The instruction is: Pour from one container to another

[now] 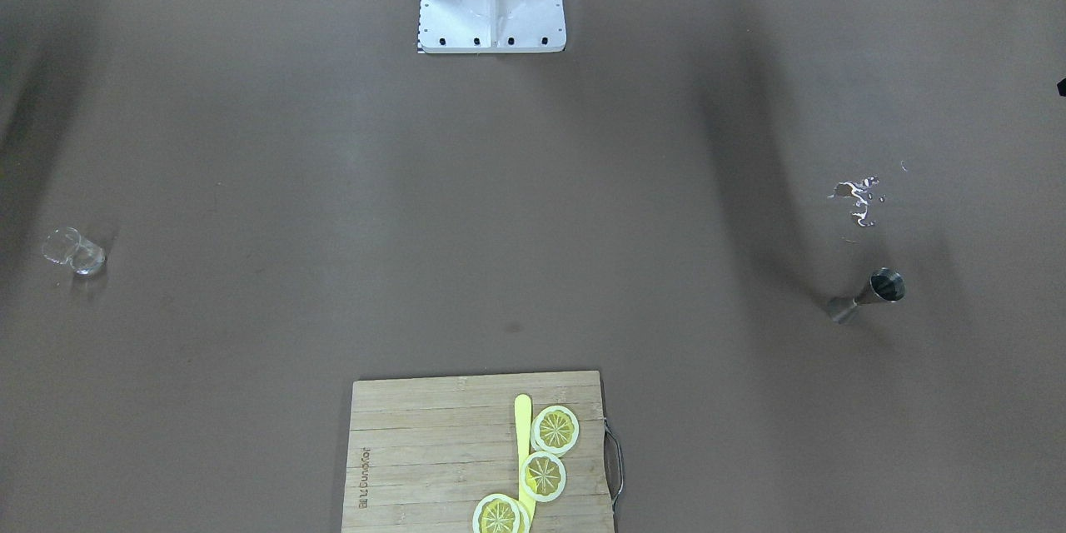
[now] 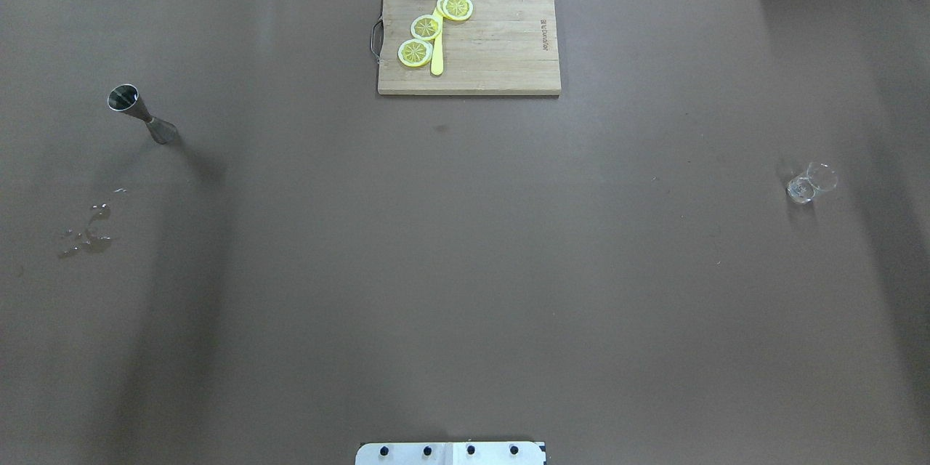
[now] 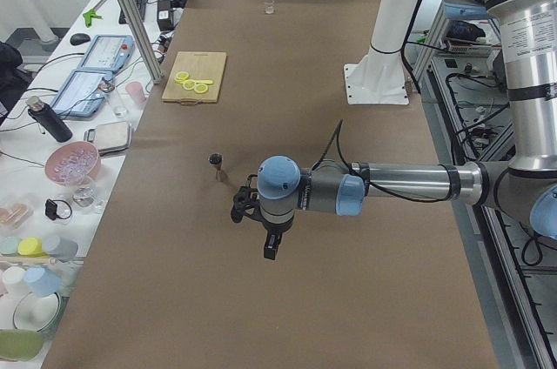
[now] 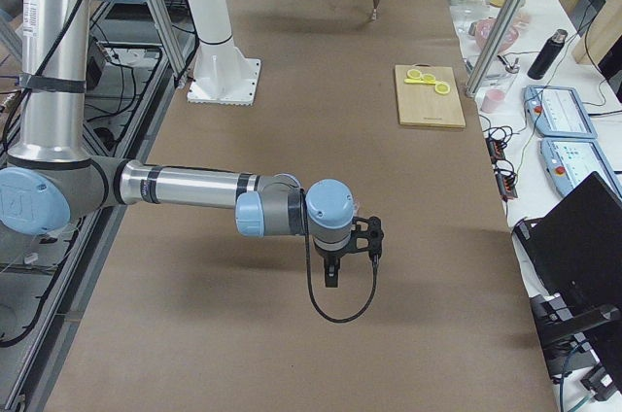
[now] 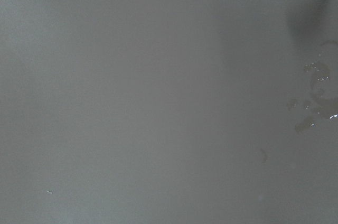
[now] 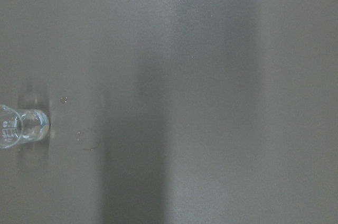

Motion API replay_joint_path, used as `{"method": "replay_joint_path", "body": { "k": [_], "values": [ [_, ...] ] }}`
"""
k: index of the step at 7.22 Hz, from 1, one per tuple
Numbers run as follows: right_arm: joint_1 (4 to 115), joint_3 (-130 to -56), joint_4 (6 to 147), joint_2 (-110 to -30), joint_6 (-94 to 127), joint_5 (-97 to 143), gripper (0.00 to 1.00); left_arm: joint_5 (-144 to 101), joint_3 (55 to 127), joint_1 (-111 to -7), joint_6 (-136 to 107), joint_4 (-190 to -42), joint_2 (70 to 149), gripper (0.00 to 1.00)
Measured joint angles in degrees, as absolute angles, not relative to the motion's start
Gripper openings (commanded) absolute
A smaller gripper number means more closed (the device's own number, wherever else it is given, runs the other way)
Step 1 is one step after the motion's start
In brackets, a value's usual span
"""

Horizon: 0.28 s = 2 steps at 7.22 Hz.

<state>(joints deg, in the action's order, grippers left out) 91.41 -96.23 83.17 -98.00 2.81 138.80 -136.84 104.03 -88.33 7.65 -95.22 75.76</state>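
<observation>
Steel jigger (image 2: 142, 113) stands left, clear glass (image 2: 810, 185) right, probably one per arm for pouring; whether the left gripper (image 3: 271, 250) or right gripper (image 4: 332, 276) is closed, I cannot tell.

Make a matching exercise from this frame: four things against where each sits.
1. steel jigger
2. clear glass
3. lemon slices
4. spilled liquid

A. on the wooden cutting board
B. alone on the robot's right side
C. upright on the robot's left side
D. spread flat on the robot's left side, nearer the robot

Pairs: 1-C, 2-B, 3-A, 4-D
</observation>
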Motion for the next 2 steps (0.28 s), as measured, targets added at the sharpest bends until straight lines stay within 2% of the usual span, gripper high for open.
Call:
{"method": "replay_joint_path", "body": {
  "k": [2],
  "values": [
    [91.4, -96.0, 81.0, -98.2, 2.8, 138.9, 1.00, -136.9, 104.0, -88.3, 7.6, -95.2, 75.8, 0.98]
  ]
}}
